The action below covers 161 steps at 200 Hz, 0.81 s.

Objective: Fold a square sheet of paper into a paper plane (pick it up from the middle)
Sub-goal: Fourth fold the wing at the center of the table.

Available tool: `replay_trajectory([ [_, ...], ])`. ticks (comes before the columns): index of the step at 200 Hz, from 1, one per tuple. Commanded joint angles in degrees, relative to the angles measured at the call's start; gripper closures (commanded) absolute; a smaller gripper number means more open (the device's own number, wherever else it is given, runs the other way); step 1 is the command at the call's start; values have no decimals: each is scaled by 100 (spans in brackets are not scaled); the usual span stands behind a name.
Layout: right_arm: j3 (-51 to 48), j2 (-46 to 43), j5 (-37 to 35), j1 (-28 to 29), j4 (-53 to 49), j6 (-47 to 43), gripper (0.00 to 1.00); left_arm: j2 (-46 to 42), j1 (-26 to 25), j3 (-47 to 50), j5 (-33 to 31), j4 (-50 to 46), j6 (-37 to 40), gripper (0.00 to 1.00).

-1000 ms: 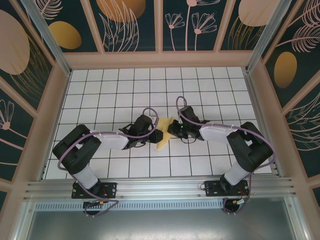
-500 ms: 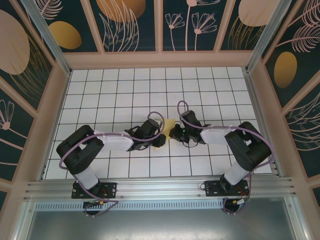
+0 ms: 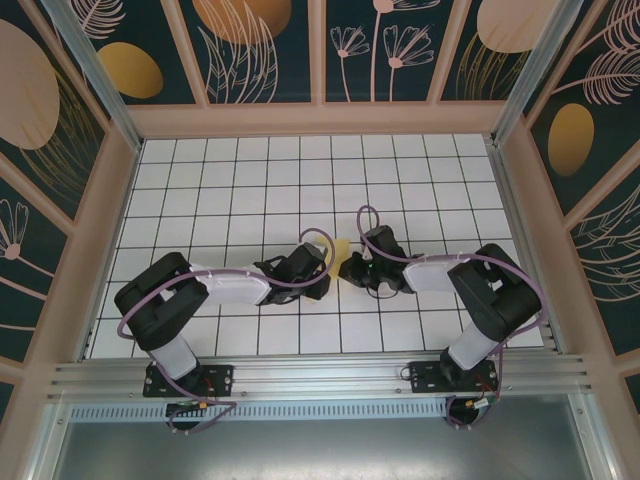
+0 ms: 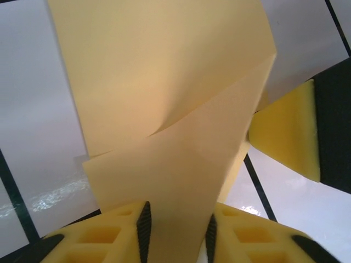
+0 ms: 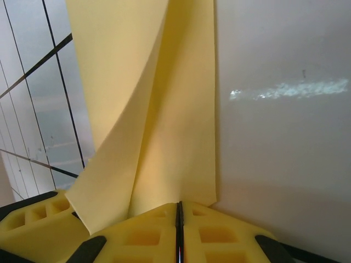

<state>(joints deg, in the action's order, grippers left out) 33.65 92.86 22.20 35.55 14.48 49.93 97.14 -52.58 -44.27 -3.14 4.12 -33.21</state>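
Right gripper (image 5: 178, 212): pads pressed together, pinching one edge of the square sheet of paper (image 5: 164, 109). The sheet runs straight ahead of that gripper, its crease lengthwise, away from the pads. Left gripper (image 4: 178, 233) faces the right gripper from just beside it, with the sheet between them. A flap lies across its part-spread jaws; we cannot tell whether they nip it. We judge both arms equally near. We read no brand, label or writing.

White grid table (image 3: 200, 180), dark floral walls (image 3: 268, 60)
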Motion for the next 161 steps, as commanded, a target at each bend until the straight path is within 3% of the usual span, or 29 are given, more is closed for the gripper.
replay_trajectory([
  [1, -78, 93, 166, -31, 281, 68, 89, 15, -33, -95, -158, -210, 104, 74],
  [40, -69, 24, 274, -31, 408, 88, 88, 30, -35, -99, -117, -123, 113, 85],
  [80, 65, 221, 382, -33, 468, 61, 88, 33, -39, -94, -105, -80, 149, 75],
  [102, 146, 294, 373, -35, 459, 47, 88, 14, -35, -34, -125, -57, 149, 76],
  [139, 195, 471, 270, -49, 355, 30, 88, -44, -35, 117, 46, 188, 79, 93],
  [161, 215, 470, 97, -48, 118, 3, 88, -99, -36, 182, 179, 369, 17, 96],
])
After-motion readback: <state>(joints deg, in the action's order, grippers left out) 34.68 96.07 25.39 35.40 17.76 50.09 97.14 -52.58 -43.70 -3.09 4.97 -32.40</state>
